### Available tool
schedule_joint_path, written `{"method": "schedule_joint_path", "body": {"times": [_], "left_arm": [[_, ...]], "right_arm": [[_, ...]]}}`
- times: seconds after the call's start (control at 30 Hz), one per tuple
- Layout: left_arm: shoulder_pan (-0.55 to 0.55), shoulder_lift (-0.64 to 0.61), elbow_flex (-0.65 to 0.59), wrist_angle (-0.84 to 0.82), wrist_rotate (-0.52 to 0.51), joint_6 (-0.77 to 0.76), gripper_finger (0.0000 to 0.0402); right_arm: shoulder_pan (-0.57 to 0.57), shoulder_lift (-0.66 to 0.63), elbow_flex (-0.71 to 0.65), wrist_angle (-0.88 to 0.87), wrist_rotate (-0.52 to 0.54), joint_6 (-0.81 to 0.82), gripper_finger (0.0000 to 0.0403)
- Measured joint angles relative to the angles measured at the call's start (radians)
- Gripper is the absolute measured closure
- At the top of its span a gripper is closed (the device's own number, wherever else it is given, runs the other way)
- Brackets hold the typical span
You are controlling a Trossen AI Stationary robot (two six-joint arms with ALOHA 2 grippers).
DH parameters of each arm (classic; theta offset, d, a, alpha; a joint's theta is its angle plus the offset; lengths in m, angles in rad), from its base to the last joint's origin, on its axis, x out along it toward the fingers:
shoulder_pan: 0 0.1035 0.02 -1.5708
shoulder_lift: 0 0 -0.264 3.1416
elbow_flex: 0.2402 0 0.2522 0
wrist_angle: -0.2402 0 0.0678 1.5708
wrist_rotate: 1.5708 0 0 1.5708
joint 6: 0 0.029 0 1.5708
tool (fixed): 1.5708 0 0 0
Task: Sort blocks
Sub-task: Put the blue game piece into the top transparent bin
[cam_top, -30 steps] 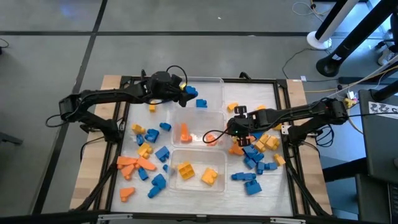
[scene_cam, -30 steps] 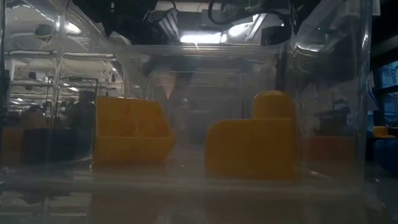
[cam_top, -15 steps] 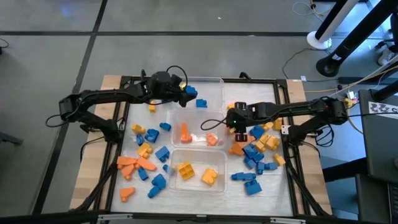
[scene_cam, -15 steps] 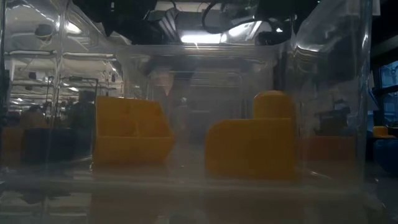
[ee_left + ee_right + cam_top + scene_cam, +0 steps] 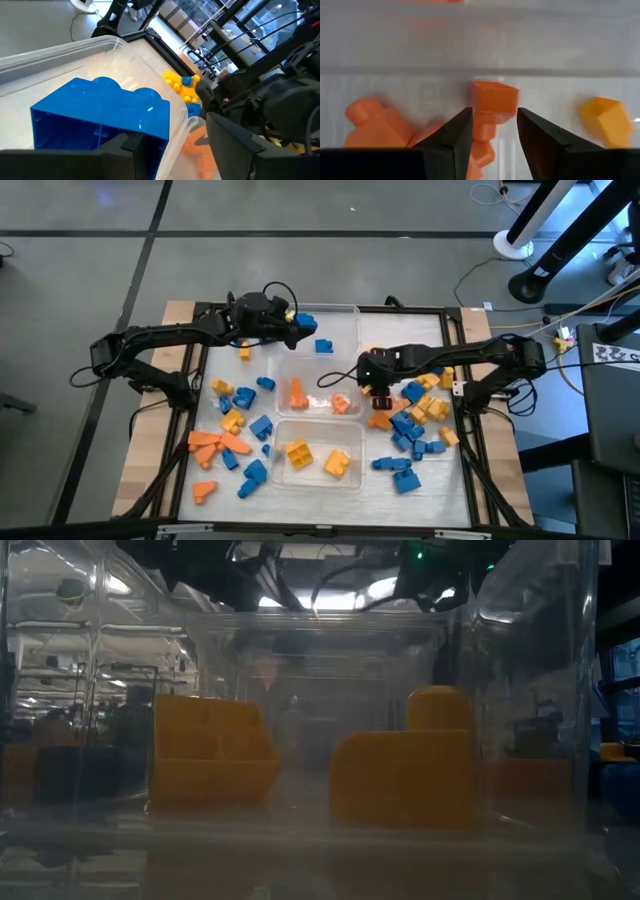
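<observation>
Left gripper [image 5: 296, 332] spread over far tub [image 5: 340, 315], blue block [image 5: 102, 117] hanging on one finger. Right gripper [image 5: 492, 132] parted, pinching nothing, orange block [image 5: 492, 102] just beyond tips.

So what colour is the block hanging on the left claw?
Blue: the block fills the left wrist view, over the clear tub.

The right end effector [image 5: 371, 373] hovers beside the middle tub [image 5: 352, 366], an orange block [image 5: 341, 404] just below it.
</observation>
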Motion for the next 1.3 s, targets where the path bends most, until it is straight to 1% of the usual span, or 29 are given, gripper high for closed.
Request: {"method": "schedule_joint_path", "body": {"times": [0.07,0.2,0.27,0.43,0.5,0.6,0.63,0.73,0.77,0.83,0.87,0.97,1.1,1.3], "left_arm": [[0.000,0.000,0.000,0.000,0.000,0.007,0.0238],[0.000,0.000,0.000,-0.025,-0.001,0.085,0.0238],[0.000,0.000,0.000,-0.070,-0.004,0.112,0.0237],[0.025,0.000,0.000,-0.233,-0.057,0.168,0.0226],[0.038,0.000,0.000,-0.270,-0.061,0.130,0.0221],[0.041,0.000,0.000,-0.273,-0.058,0.024,0.0219],[0.039,0.000,0.000,-0.274,-0.057,0.029,0.0219],[0.038,0.008,0.000,-0.270,-0.070,0.143,0.0219],[0.038,0.009,0.000,-0.268,-0.069,0.129,0.0219],[0.035,0.010,0.000,-0.230,-0.050,0.053,0.0219],[0.032,0.009,0.000,-0.209,-0.043,0.057,0.0219],[0.032,0.008,0.001,-0.216,-0.071,0.222,0.0219],[0.032,0.003,0.000,-0.250,-0.079,0.245,0.0219],[0.029,0.001,-0.001,-0.314,-0.075,0.505,0.0219]], "right_arm": [[0.000,0.011,0.000,0.000,-0.021,0.001,0.0246],[0.000,0.028,0.000,0.002,-0.025,0.002,0.0246],[0.000,0.030,0.001,0.003,-0.023,0.002,0.0246],[0.001,0.031,0.001,0.004,-0.023,0.002,0.0246],[0.001,0.031,0.001,0.004,-0.021,0.002,0.0246],[0.001,0.031,0.001,0.004,-0.017,0.002,0.0246],[0.001,0.031,0.001,0.004,-0.017,0.002,0.0246],[0.001,0.031,0.001,0.004,-0.017,0.002,0.0246],[0.002,0.031,0.001,0.004,-0.017,0.002,0.0246],[0.002,0.031,0.001,0.004,-0.017,0.001,0.0246],[0.002,0.031,0.001,0.004,-0.017,0.001,0.0246],[0.002,0.031,0.001,0.004,-0.016,0.000,0.0246],[0.002,0.031,0.001,0.004,-0.015,-0.001,0.0246],[0.002,0.032,0.001,0.004,-0.014,-0.001,0.0246]]}}
